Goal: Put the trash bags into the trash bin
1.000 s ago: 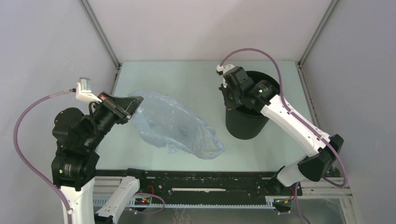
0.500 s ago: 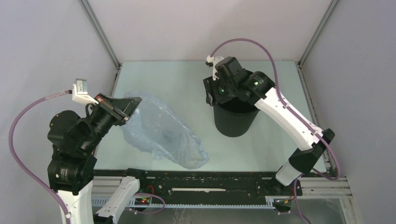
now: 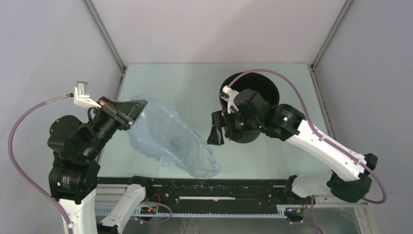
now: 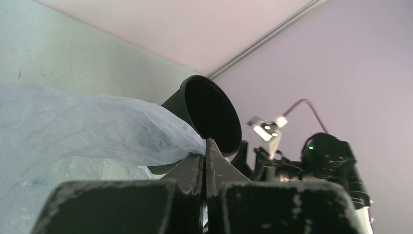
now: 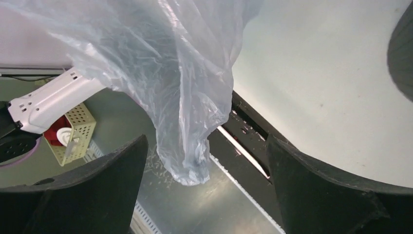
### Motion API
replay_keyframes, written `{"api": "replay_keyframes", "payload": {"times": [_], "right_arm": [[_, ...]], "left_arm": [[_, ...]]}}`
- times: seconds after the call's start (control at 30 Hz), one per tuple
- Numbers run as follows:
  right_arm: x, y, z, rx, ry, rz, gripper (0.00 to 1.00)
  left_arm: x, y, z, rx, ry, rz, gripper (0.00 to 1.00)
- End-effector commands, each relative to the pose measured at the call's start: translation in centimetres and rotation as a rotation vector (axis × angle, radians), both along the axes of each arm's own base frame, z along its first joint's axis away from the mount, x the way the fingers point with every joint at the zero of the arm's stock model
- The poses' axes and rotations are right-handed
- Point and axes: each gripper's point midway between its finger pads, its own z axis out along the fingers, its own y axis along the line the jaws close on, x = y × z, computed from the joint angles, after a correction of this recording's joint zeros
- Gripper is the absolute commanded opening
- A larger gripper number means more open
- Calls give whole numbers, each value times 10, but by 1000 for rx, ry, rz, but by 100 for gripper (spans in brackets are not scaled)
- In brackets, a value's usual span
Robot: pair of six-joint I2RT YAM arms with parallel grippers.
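Bag [image 3: 168,136] and bin [image 3: 265,80] are apart in the overhead view. The pale blue, wrinkled bag is on the left half of the table [image 3: 195,78], and the black bin is at the back right with its round mouth showing. The left gripper [image 3: 136,108] is clamped on the bag's upper edge, and the film droops from it toward the near edge of the table. The right gripper [image 3: 215,134] hangs between bag and bin with its jaws spread wide and nothing in them. Its wrist hides the bin's near side, so I cannot tell whether the bin stands upright.

From the left wrist, the two fingers [image 4: 214,168] are pressed together with a fold of the bag pinched between them. The bin's dark mouth is just behind, and the right arm [image 4: 326,156] is beyond it.

From the right wrist, the fingers [image 5: 97,195] stand far apart, holding nothing. The bag's tail dangles ahead of the gap without touching either one. A sliver of the bin shows at the right edge.
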Motion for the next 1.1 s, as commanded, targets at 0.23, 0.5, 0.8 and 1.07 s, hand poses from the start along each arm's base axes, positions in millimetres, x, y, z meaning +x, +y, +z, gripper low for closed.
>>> {"api": "replay_keyframes", "payload": {"times": [0.23, 0.5, 0.8, 1.07], "right_arm": [[-26, 32, -49, 21, 163, -47, 100], [-24, 26, -76, -34, 85, -157, 72], [10, 20, 90, 395, -245, -105, 2], [-14, -72, 241, 618, -554, -160, 0]], "left_arm": [[16, -8, -7, -59, 51, -27, 0], [15, -14, -21, -49, 108, -62, 0], [-34, -48, 86, -259, -242, -360, 0], [-70, -36, 193, -480, -522, -407, 0]]}}
